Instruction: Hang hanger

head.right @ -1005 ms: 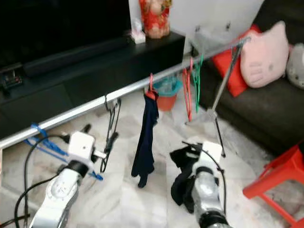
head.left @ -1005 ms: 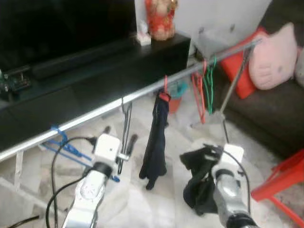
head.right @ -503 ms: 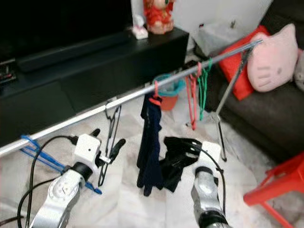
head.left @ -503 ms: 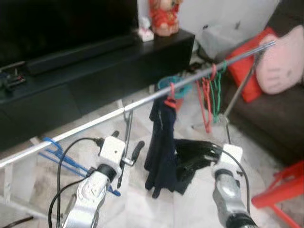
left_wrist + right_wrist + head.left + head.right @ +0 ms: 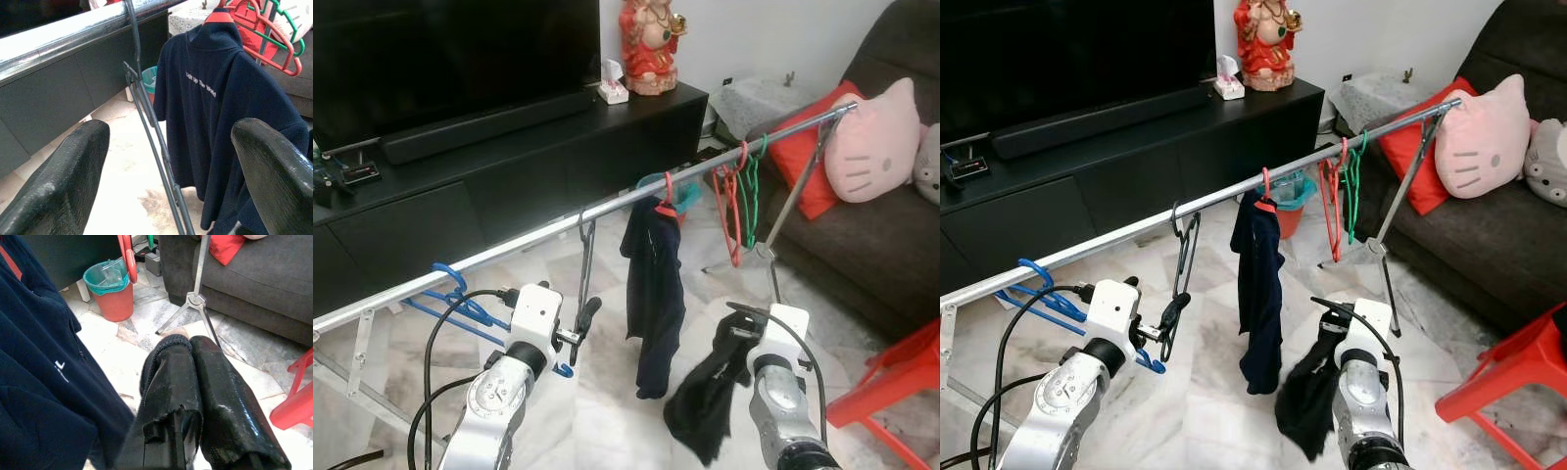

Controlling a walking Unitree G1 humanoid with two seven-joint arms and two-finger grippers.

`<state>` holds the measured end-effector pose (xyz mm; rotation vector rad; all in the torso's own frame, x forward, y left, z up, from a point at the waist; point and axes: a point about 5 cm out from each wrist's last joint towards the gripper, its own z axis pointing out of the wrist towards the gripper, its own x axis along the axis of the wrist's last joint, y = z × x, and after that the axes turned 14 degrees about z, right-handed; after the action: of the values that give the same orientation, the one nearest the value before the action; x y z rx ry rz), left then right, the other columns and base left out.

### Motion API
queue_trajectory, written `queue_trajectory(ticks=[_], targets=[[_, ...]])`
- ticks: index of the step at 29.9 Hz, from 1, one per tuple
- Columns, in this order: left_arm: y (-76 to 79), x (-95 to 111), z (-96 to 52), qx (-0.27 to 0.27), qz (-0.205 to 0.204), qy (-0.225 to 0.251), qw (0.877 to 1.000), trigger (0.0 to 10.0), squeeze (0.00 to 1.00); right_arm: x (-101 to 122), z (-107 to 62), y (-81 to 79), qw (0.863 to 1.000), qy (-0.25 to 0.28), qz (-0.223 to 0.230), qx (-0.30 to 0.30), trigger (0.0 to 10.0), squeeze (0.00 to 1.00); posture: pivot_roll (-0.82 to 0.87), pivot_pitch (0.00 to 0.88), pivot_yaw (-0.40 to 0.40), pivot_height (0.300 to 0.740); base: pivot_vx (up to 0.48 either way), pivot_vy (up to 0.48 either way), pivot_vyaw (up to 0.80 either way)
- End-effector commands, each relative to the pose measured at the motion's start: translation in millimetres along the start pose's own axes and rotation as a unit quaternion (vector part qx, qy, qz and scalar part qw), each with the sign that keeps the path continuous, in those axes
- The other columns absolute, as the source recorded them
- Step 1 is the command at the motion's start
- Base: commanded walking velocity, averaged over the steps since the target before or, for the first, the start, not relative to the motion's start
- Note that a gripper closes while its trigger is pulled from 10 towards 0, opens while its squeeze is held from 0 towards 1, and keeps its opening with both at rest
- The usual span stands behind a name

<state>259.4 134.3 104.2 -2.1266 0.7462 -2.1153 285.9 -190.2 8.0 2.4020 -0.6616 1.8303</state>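
We see the left gripper [image 5: 166, 161] with jaws spread wide, and the dark wire hanger [image 5: 151, 147] hangs from the rail [image 5: 607, 208] between them, untouched. Just beyond it hangs a navy shirt [image 5: 654, 284]. The right gripper [image 5: 195, 382] has its jaws pressed together on a black garment [image 5: 705, 401] drooping below them.

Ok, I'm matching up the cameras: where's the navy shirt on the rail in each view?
Left eye: navy shirt, centre, under the rail.
Right eye: centre.
Left wrist: behind the dark wire hanger.
Right wrist: beside the black garment.
Shared landmark: red hangers.
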Motion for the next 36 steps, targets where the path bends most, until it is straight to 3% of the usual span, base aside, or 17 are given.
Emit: queue_trajectory(ticks=[1, 36], targets=[[-0.2, -0.5, 2.0, 0.002, 0.003, -0.004, 1.000, 10.0, 0.00, 8.7, 3.1, -4.2, 1.000, 0.018, -0.002, 0.008, 10.0, 0.00, 0.01, 0.000, -0.024, 0.740, 0.000, 0.000, 0.00], [-5.5, 5.8, 0.9, -0.001, 0.009, 0.008, 1.000, 10.0, 0.00, 5.0, 2.2, -6.5, 1.000, 0.010, -0.002, 0.012, 10.0, 0.00, 0.02, 0.000, -0.025, 0.740, 0.282, 0.000, 0.00]])
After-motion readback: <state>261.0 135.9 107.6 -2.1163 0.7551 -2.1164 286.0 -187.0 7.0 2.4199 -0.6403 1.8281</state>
